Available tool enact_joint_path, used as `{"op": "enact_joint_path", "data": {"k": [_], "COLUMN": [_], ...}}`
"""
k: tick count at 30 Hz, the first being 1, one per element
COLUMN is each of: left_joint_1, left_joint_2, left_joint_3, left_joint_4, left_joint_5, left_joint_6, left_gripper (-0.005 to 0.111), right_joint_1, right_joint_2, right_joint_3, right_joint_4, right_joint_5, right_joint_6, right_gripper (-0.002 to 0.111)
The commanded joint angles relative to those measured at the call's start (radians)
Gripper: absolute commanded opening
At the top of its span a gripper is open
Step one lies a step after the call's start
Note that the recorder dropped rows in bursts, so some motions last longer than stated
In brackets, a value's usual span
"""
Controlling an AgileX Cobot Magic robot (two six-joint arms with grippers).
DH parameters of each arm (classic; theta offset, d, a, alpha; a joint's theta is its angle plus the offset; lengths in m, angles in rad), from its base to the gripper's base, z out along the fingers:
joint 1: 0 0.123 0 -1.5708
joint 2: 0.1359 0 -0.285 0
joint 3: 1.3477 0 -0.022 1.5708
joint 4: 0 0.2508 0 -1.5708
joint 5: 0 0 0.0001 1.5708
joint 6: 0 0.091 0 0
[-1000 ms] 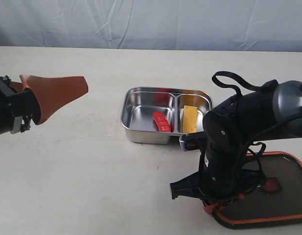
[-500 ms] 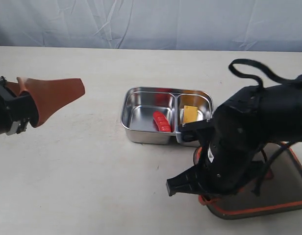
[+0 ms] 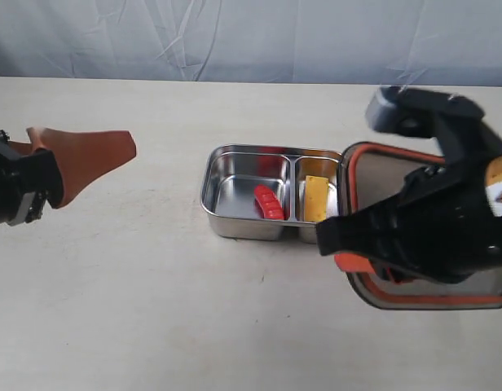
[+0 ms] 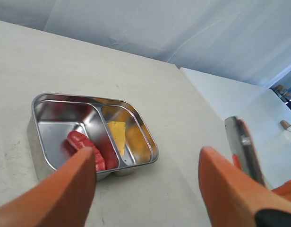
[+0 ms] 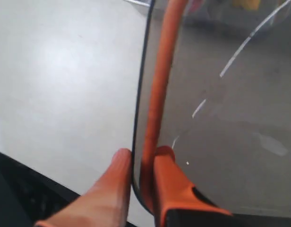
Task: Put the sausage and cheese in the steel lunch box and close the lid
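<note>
Smoky lid (image 5: 230,104) was pinched at its rim by the right gripper (image 5: 143,157); left gripper (image 4: 148,158) gaped wide, empty.

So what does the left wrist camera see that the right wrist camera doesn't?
Only the left wrist view clearly shows the sausage in the bigger compartment of the steel lunch box, the cheese in the smaller one, and the open left gripper. Only the right wrist view shows the right gripper pinching the lid by its edge. Both show the lid and the table.
</note>
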Motion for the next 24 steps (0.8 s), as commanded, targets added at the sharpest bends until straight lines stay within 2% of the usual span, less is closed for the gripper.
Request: {"op": "enact_joint_path", "data": {"k": [1,8,18,21,24], "left_joint_1": [0.0,0.0,0.0,0.0,0.0], "left_joint_2": [-0.006,-0.006,0.0,0.033,0.097], "left_joint_3": [-0.004,-0.004,-0.004,-0.004,-0.004], "left_joint_4": [0.001,0.005,-0.059,-0.081,-0.115], "left_joint_5": [0.009,-0.039,-0.263,-0.333,-0.469], "left_joint_6": [-0.024,-0.108,-0.236,-0.26,-0.26], "left_gripper": [0.06,0.06,0.06,0.059,0.058], "right_joint_1": [0.007,0.007,0.007,0.007,0.007], "right_joint_2": [-0.149,-0.278,-0.457,-0.507,-0.544], "right_joint_3": [-0.049,-0.102,-0.102,-0.102,-0.102], "right_joint_4": [0.05,0.204,0.385,0.486,0.623], "right_joint_5": [-0.067,-0.141,-0.111,-0.106,-0.106], "right_joint_6": [-0.084,-0.23,-0.378,-0.464,-0.584], "right_gripper": [-0.001,-0.001,-0.001,-0.001,-0.001]}}
